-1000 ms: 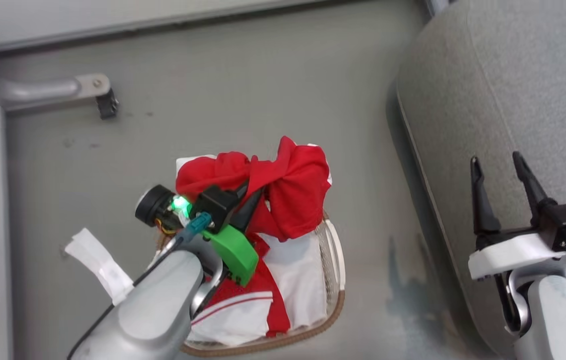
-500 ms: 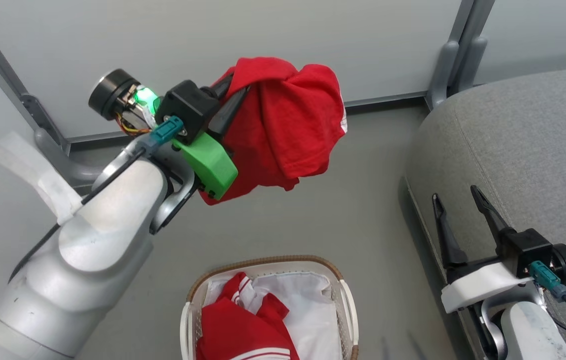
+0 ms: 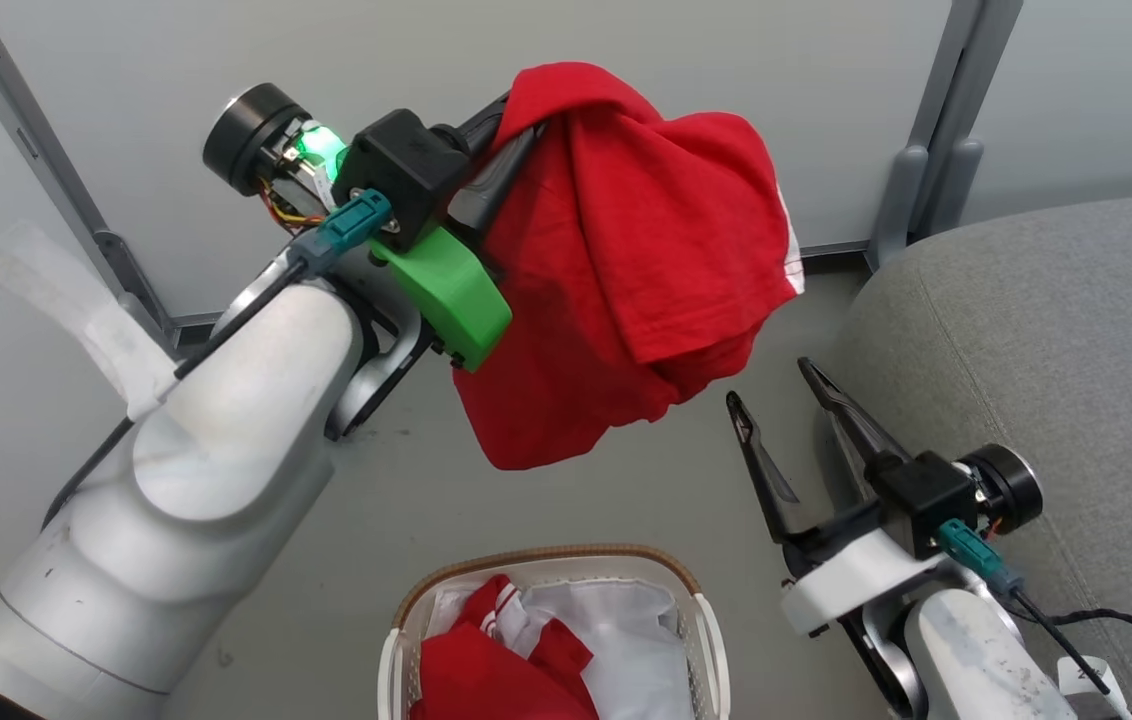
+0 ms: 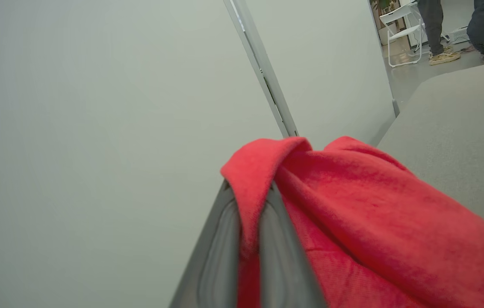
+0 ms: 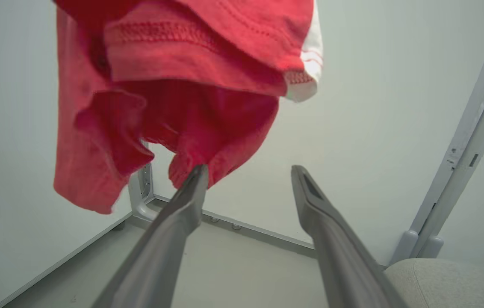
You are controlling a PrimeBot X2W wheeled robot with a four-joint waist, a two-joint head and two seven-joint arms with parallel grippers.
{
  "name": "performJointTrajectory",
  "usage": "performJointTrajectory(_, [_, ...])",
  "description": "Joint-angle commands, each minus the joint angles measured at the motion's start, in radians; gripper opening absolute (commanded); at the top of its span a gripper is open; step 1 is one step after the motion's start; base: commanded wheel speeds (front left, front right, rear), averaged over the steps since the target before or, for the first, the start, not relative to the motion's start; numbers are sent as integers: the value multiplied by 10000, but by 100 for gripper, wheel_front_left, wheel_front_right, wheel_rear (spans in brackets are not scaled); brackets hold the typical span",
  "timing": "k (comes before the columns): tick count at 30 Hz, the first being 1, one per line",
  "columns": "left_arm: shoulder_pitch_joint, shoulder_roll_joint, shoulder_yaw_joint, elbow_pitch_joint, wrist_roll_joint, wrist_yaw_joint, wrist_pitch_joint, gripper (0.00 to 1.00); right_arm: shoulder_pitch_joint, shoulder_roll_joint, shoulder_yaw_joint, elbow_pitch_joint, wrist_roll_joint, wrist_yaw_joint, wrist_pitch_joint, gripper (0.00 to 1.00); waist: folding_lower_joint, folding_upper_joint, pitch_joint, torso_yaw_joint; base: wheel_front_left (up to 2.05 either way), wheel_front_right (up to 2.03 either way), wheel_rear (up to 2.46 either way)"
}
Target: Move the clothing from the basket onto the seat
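Observation:
My left gripper (image 3: 516, 125) is shut on a fold of a bright red garment (image 3: 646, 260), which hangs in the air high above the floor, between the basket and the seat. In the left wrist view the gripper (image 4: 248, 188) pinches the red cloth (image 4: 374, 222) between its fingers. The white basket (image 3: 546, 553) with its brown rim stands on the floor below, holding more red clothing (image 3: 486, 670) on a white liner (image 3: 626, 650). My right gripper (image 3: 768, 382) is open and empty beside the grey seat (image 3: 1056, 330), just under the garment's hem (image 5: 173, 85).
Pale wall panels with a grey metal post (image 3: 936, 130) stand behind the hanging garment. Grey floor lies between basket and seat. A black cable (image 3: 1106, 640) trails over the seat's front. Far off, a person's feet (image 4: 443, 55) and a white chair (image 4: 402, 25) show.
The head camera has tilted up. My left gripper has lifted the red garment out of the basket, then higher. The right gripper stays open.

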Motion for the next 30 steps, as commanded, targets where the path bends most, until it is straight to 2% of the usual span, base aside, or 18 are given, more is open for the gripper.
performJointTrajectory(1, [141,-93,-70,-70,-153,3,64,0,-202,-43,44,-84,-62,-14,-25,100,1,0,3,78,0,0,0])
performJointTrajectory(12, [153,-161,-446,-255,-209,-3,99,0,-1458,-38,-95,-590,-943,-14,-23,100,1,0,70,301,0,0,0])
performJointTrajectory(20, [275,-292,-757,-228,-298,-9,90,0,-2185,-37,547,64,-1601,-12,-23,100,1,0,57,417,0,0,0])
performJointTrajectory(24, [421,-370,-912,-273,-481,-12,73,0,-2420,-38,755,422,-1490,-14,-23,100,1,0,20,495,0,0,0])
performJointTrajectory(25, [470,-355,-928,-258,-533,-13,57,0,-2448,-37,796,550,-1425,-14,-23,49,1,0,10,514,0,0,0])
performJointTrajectory(27, [590,-319,-942,-190,-614,-11,-2,0,-2491,-38,795,705,-1284,-14,-23,14,1,0,-3,538,0,0,0])
performJointTrajectory(28, [652,-291,-949,-149,-620,6,-32,0,-2485,-37,780,742,-1232,-14,-23,0,1,0,-8,545,0,0,0])
performJointTrajectory(30, [874,-264,-959,-47,-733,54,-105,0,-2401,-37,718,807,-1120,-14,-23,0,1,0,-14,547,0,0,0])
